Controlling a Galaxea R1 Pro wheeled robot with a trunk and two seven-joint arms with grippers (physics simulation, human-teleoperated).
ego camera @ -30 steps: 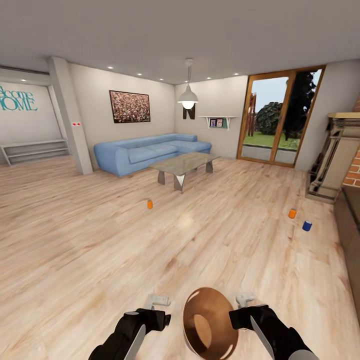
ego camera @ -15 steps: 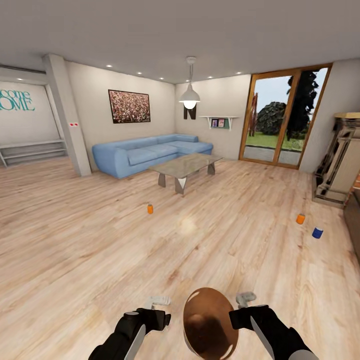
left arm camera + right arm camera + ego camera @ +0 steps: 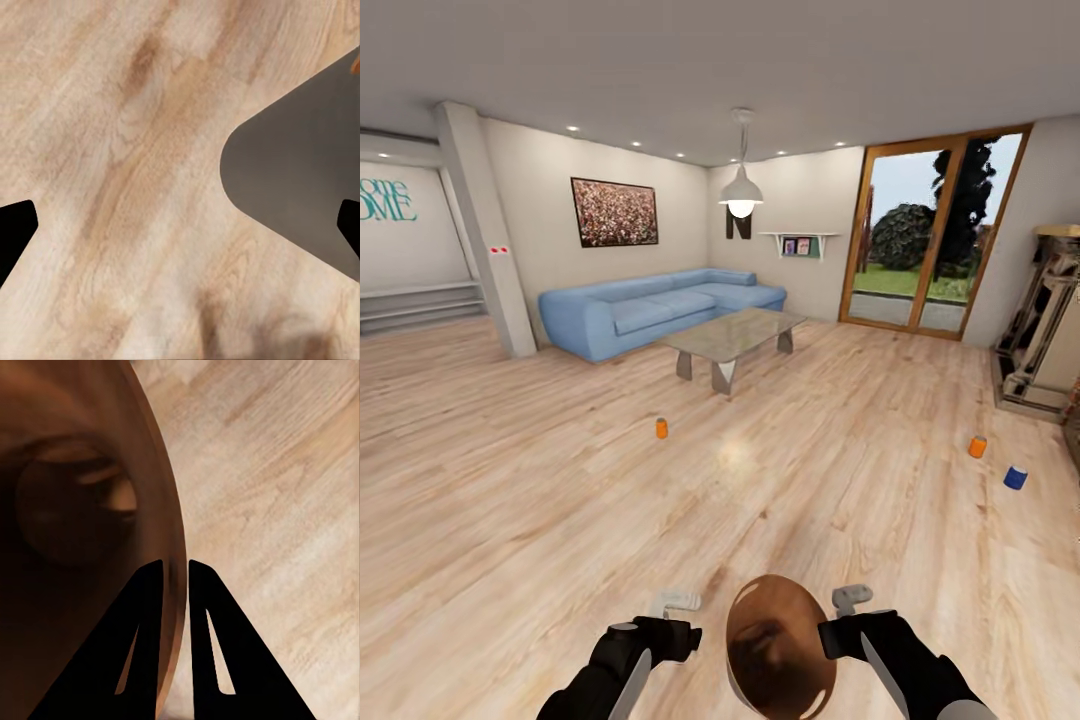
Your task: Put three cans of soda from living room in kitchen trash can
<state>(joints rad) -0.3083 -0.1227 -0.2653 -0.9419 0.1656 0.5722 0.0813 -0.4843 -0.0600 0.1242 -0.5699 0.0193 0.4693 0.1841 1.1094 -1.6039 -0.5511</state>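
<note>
camera's moved forward since a second ago. your right gripper (image 3: 174, 574) is clamped on the bin (image 3: 780, 645) rim, mouth up to take cans. left gripper (image 3: 180, 225) spread, empty. orange can (image 3: 661, 428) at 11, orange (image 3: 978, 447) and blue (image 3: 1015, 478) at 2.

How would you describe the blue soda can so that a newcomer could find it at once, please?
Start at the glass patio door on the far wall and follow the wood floor toward the robot along the right side. Two small cans stand there, apart: the blue can is the nearer one; its neighbour is orange.
</note>
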